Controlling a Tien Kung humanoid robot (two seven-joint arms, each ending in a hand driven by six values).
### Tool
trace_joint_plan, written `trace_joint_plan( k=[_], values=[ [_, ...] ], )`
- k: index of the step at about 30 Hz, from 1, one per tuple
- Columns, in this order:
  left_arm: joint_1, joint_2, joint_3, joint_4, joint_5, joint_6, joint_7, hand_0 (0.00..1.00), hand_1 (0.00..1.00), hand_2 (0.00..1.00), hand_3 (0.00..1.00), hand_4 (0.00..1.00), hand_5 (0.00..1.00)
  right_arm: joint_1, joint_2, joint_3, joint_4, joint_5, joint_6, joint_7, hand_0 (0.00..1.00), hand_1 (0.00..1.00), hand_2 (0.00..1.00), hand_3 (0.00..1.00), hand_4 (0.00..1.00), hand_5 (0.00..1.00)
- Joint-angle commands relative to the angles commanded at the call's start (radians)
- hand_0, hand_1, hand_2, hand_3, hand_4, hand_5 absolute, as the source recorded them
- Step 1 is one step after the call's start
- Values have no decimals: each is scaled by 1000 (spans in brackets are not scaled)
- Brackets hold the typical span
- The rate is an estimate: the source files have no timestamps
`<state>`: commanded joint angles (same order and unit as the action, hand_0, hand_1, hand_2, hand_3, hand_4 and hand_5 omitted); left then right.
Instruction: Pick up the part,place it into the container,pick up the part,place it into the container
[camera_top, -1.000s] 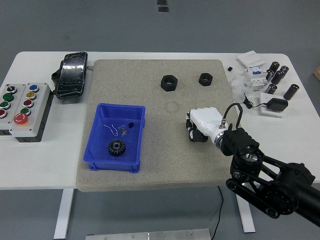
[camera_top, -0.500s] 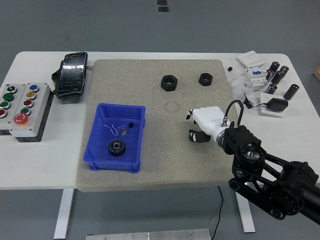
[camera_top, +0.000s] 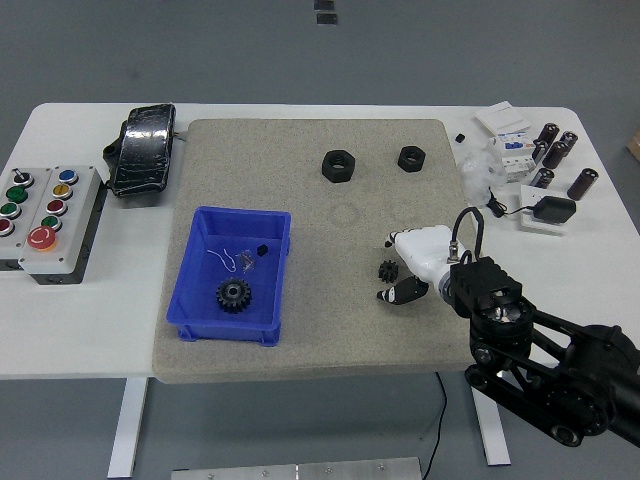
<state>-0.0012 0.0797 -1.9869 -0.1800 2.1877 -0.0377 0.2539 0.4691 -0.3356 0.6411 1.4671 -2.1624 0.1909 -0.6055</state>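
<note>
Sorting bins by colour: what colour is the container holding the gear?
Blue; the container shows clearly in the head view.

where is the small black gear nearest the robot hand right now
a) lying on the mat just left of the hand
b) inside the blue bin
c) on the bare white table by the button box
a: the small gear lies on the grey mat, beside the right robot hand and outside the blue bin.

Blue bin (camera_top: 197, 286) holding a black gear (camera_top: 232, 294), small black gear (camera_top: 389, 270) on speckled beige mat (camera_top: 310, 340), white hand (camera_top: 420, 262), two black nuts (camera_top: 338, 165), white table (camera_top: 80, 320)
</note>
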Motion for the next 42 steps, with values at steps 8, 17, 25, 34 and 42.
trace_joint_plan(
  k=[8,17,25,34,42],
  values=[
    [0,-1,8,0,-8,0,-1,616,558,545,635,700,297,-1,4,-15,-35,0,-49,22,239,368,497,671,539,349],
    [-1,-1,20,0,-19,1,-3,616,557,545,635,700,297,0,8,-24,-56,19,-95,44,224,355,410,647,527,350],
    [0,1,24,0,-22,1,-5,616,557,545,635,700,297,-2,6,-35,-65,35,-110,57,215,350,384,583,494,345],
    [0,1,26,0,-24,1,-5,616,558,545,635,700,295,-1,5,-39,-67,31,-131,69,217,353,365,494,473,360],
    [1,1,25,0,-22,1,-6,616,558,545,635,700,295,25,16,-40,-57,29,-164,86,216,360,365,487,463,355]
  ],
)
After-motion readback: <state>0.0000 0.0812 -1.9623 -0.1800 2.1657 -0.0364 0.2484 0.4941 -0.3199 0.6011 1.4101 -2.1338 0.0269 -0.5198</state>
